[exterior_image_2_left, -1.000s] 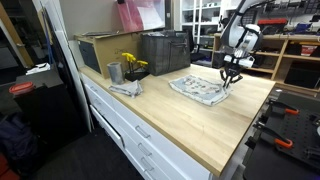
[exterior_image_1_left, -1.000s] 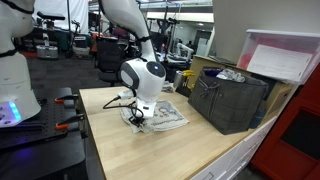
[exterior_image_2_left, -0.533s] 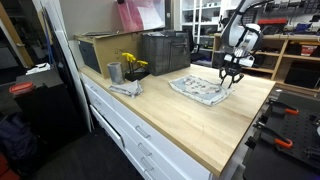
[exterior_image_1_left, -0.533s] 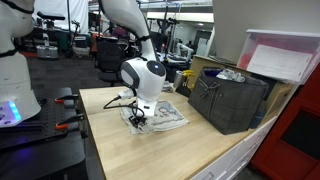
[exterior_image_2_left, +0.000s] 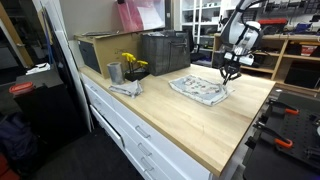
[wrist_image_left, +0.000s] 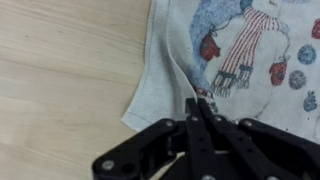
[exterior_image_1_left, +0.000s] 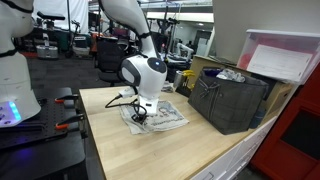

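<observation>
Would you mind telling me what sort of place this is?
Probably a robotics lab: my own white arm stands beside the wooden worktop, equipment racks fill the background, and the gripper pinches a printed cloth as on a test bench.

Open tabletop (exterior_image_1_left: 115, 150) on three sides of my tool (exterior_image_1_left: 137, 117), one tall block behind

I can pass freely over the bare wood toward the front edge and both ends. The printed cloth (exterior_image_2_left: 200, 90) lies flat and low. The dark crate (exterior_image_1_left: 232, 100) stands tall just beyond the cloth and closes off that side. In an exterior view, a metal cup (exterior_image_2_left: 115, 72) and yellow flowers (exterior_image_2_left: 133, 65) crowd the crate's far end, well apart from my tool.
</observation>
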Controlling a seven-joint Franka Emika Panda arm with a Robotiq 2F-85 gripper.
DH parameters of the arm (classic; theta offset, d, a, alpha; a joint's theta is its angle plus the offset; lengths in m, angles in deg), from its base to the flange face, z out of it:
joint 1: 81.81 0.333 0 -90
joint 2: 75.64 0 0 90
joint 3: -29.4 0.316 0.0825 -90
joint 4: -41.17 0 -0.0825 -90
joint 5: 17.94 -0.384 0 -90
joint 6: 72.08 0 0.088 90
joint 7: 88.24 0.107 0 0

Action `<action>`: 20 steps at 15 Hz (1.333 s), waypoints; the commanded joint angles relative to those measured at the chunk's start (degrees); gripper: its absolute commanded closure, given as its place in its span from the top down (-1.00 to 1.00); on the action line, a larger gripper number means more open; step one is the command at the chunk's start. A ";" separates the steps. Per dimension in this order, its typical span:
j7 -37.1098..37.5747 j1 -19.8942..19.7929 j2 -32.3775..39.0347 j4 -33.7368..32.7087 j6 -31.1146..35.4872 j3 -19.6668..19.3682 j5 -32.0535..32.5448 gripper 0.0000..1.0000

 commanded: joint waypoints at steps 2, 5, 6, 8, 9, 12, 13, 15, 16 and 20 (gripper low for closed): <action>-1.91 1.95 -4.23 2.58 -0.32 -0.74 0.35 -0.98; -2.91 4.18 -6.55 3.52 -0.20 -0.37 2.55 -0.98; -3.27 5.33 -7.64 3.97 -0.31 -0.18 3.79 -0.98; -3.44 7.11 -9.10 4.44 -0.31 0.22 6.15 -0.98; -3.36 8.02 -9.74 4.48 -0.53 0.42 7.53 -0.98; -3.65 10.37 -11.14 4.43 -1.19 1.67 12.06 -0.98; -3.89 10.99 -11.44 4.25 -1.35 2.23 13.37 -0.98; -4.17 12.11 -11.95 4.10 -1.59 3.53 16.13 -0.98; -4.38 12.60 -12.12 4.02 -1.79 4.22 17.45 -0.98; -5.86 14.00 -12.13 3.35 -2.66 6.21 22.41 -0.98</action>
